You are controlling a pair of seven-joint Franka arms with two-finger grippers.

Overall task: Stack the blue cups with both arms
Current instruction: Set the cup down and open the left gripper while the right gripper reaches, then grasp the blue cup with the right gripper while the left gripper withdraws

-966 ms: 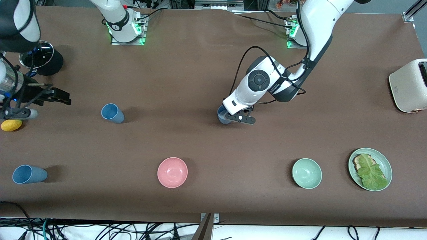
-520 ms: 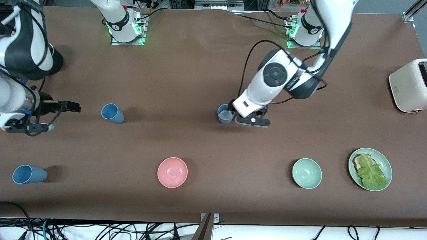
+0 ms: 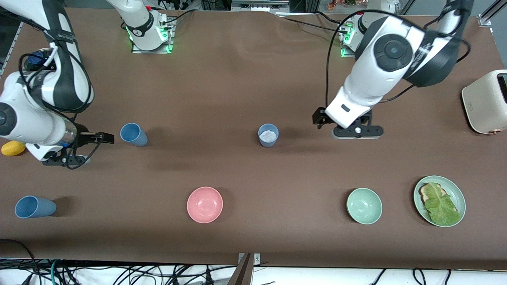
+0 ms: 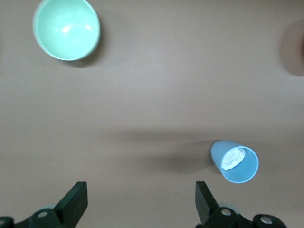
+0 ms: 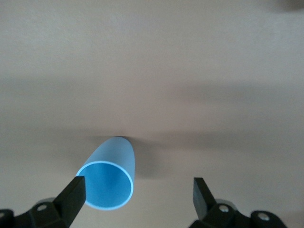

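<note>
Three blue cups stand upright on the brown table. The paler cup (image 3: 268,135) in the middle has something white inside; the left wrist view shows it too (image 4: 235,161). My left gripper (image 3: 323,118) hangs open and empty (image 4: 140,202) over bare table, beside that cup toward the left arm's end. A brighter cup (image 3: 133,134) stands toward the right arm's end. My right gripper (image 3: 103,138) is open right beside it; in the right wrist view the cup (image 5: 109,178) sits close to one finger (image 5: 73,192) of the gripper (image 5: 137,194). A third cup (image 3: 33,207) stands nearer the front camera.
A pink bowl (image 3: 204,204) and a mint-green bowl (image 3: 364,206) sit near the front edge, as does a green plate (image 3: 459,194) with toast and lettuce. A cream toaster (image 3: 485,101) stands at the left arm's end. A yellow object (image 3: 13,148) lies by the right arm.
My left gripper opened, let go of the middle cup and drew away toward the left arm's end. My right gripper moved in toward the brighter cup.
</note>
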